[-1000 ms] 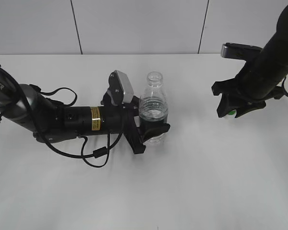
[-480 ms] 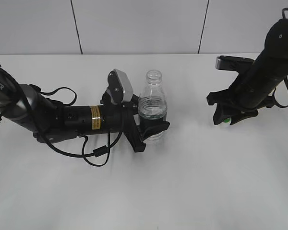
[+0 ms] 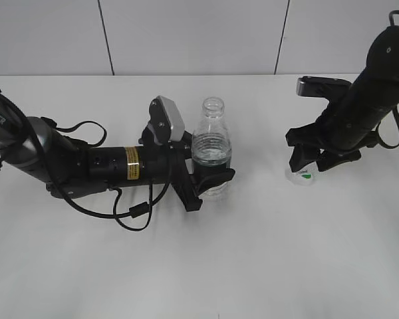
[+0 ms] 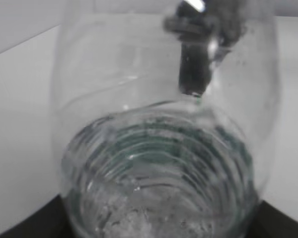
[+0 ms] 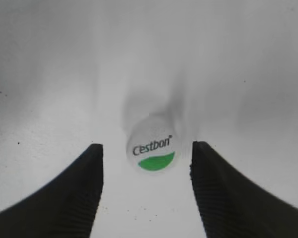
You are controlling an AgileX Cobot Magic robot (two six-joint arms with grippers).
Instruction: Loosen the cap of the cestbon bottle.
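The cestbon bottle (image 3: pixel 212 156) stands upright mid-table with its neck open and no cap on it. My left gripper (image 3: pixel 211 181) is shut on its lower body; the bottle fills the left wrist view (image 4: pixel 159 163). The cap (image 3: pixel 304 175) lies on the table at the right, white with a green patch and "Cestbon" lettering. In the right wrist view it (image 5: pixel 151 148) lies between the fingers, apart from both. My right gripper (image 3: pixel 308 166) is open just above it, and its fingertips show in the wrist view (image 5: pixel 146 163).
The white table (image 3: pixel 266 252) stretches to a grey panelled wall (image 3: pixel 186 33) at the back. A black cable (image 3: pixel 130 212) loops on the table beside the left arm.
My right gripper lowered toward the table, opened and let go of the cap, which now lies on the table. The left arm and the bottle have not moved.
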